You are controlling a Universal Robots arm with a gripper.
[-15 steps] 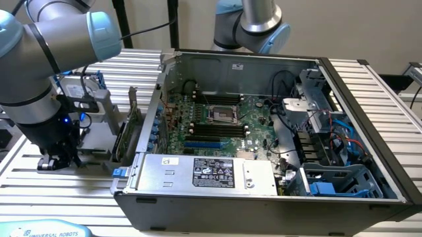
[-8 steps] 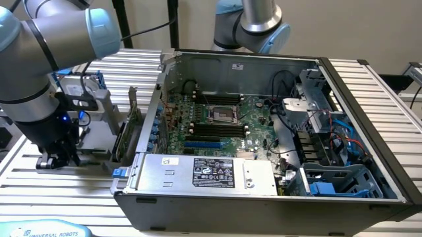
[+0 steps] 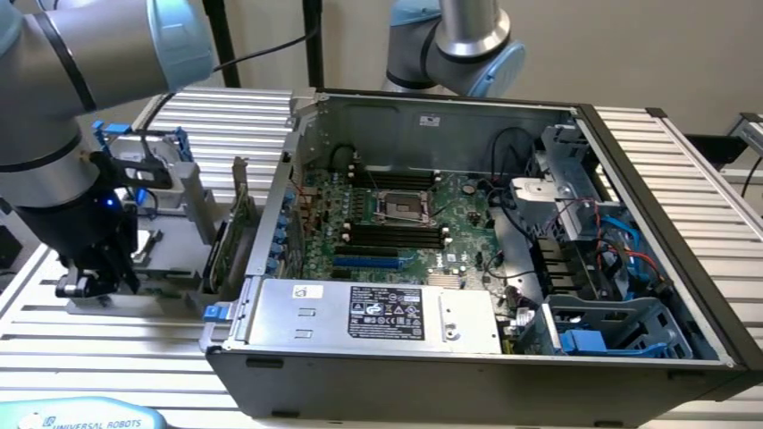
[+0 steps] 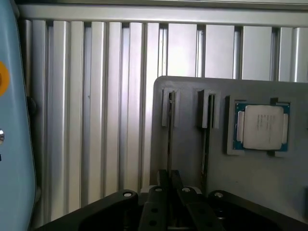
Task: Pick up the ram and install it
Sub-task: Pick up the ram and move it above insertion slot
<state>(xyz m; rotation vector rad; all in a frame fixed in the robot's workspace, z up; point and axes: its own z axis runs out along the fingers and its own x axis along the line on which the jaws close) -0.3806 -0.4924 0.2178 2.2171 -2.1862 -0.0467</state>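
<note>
The ram (image 4: 169, 139) shows edge-on as a thin dark stick standing in a slot of a grey holder plate (image 4: 187, 154). My gripper (image 4: 169, 182) is over the middle of it, its black fingers (image 4: 161, 179) pressed together on either side of the thin edge. In the exterior view the gripper (image 3: 93, 281) hangs low over the holder (image 3: 161, 286) at the exterior view's left, outside the open computer case (image 3: 477, 366). The motherboard's black memory slots (image 3: 388, 234) lie inside the case.
A second stick (image 4: 206, 144) stands in the neighbouring slot, and a processor chip (image 4: 262, 127) sits in a recess of the same plate. Tall expansion cards (image 3: 232, 232) stand between holder and case. A light-blue pendant (image 4: 14, 144) lies beside the holder on the ribbed aluminium table (image 4: 96, 120).
</note>
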